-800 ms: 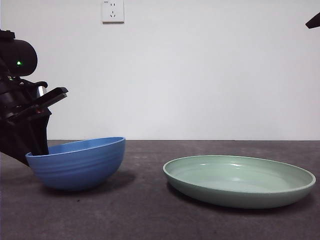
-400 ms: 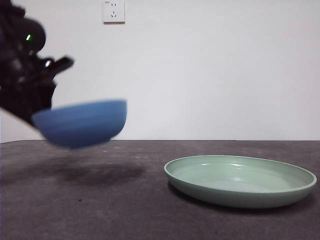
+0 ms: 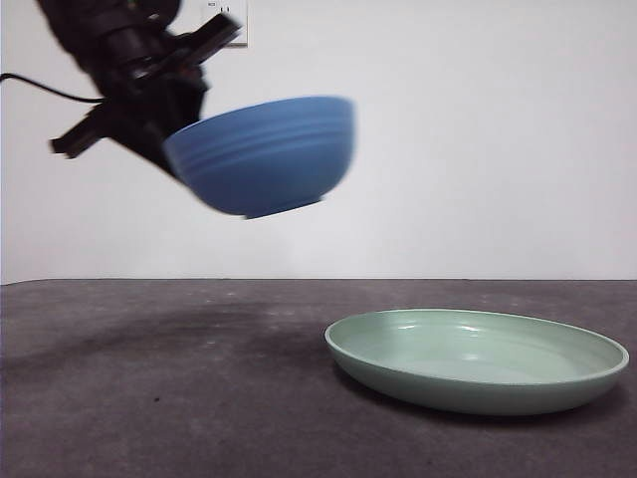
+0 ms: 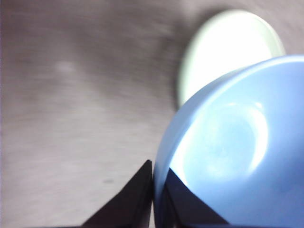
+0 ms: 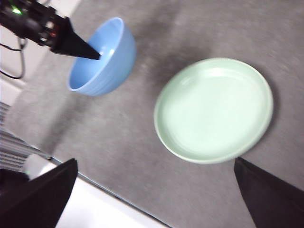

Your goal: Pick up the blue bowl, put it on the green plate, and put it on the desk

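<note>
— Starting at the left of the front view, what is up in the air?

— The left gripper (image 3: 179,134), black and angular, hangs high above the desk (image 3: 199,398) with a thin dark cable trailing behind it. Its two jaws are pinched on the rim of the blue bowl (image 3: 264,154), one jaw inside and one outside, as the left wrist view shows (image 4: 153,190).

— And the bowl itself?

— Round and deep, medium blue, with faint horizontal ridges around its outside. It is tilted, the side away from the jaws riding higher, and it is well clear of the desk. Its inside looks smooth and glossy, with a pale highlight (image 4: 237,156). Its edges are slightly blurred.

— What lies below it?

— Only the desk: dark grey-brown, matte, a little mottled, with a soft shadow spread across it.

— Further right?

— The green plate (image 3: 478,358) rests flat on the desk, wide and shallow, pale mint, with a raised rim and a glazed sheen. The bowl is up and to the left of it, not over its middle; nothing sits in the plate.

— And the other arm?

— The right gripper (image 5: 156,199) waits well back from both dishes. Its jaws stand far apart at the corners of its own wrist view, holding nothing, looking down on bowl (image 5: 102,57) and plate (image 5: 213,109).

— Anything on the wall?

— A white socket (image 3: 227,25), partly hidden behind the left gripper.
</note>
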`<state>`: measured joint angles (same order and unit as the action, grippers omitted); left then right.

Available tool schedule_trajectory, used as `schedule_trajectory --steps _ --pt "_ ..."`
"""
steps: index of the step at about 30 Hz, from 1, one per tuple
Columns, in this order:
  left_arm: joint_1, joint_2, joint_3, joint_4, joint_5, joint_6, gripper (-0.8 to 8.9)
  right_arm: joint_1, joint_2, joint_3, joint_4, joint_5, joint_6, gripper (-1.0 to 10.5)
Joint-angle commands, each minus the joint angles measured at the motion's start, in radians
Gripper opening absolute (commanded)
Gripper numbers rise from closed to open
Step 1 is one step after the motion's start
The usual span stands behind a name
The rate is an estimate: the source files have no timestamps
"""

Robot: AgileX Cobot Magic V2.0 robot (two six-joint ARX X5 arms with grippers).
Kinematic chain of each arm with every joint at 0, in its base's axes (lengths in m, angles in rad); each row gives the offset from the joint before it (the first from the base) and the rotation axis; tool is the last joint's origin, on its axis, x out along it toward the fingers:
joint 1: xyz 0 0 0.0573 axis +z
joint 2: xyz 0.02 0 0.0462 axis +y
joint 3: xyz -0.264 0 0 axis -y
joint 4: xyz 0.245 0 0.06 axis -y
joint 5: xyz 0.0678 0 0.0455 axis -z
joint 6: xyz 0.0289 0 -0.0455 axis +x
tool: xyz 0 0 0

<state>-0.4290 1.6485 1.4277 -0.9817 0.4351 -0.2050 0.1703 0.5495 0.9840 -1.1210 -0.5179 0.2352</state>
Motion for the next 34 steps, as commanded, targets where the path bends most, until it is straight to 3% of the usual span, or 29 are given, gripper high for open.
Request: schedule_trajectory --steps 1,7,16,25,34 --pt "-0.058 0.039 0.035 0.036 0.002 -0.057 0.16 0.005 -0.015 0.037 -0.042 0.032 -0.035 5.4" --pt "-0.166 0.144 0.08 0.094 -0.008 -0.122 0.16 0.005 -0.043 0.079 -0.101 0.065 -0.066 5.4" --pt "-0.277 0.382 0.304 0.048 -0.08 -0.129 0.16 0.01 -0.049 0.081 -0.115 0.063 -0.067 5.4" --pt "-0.332 0.526 0.43 0.032 -0.149 -0.129 0.16 0.042 -0.049 0.081 -0.115 0.063 -0.068 5.4" --pt "-0.341 0.544 0.432 0.059 -0.203 -0.124 0.16 0.05 -0.049 0.081 -0.114 0.063 -0.068 5.4"
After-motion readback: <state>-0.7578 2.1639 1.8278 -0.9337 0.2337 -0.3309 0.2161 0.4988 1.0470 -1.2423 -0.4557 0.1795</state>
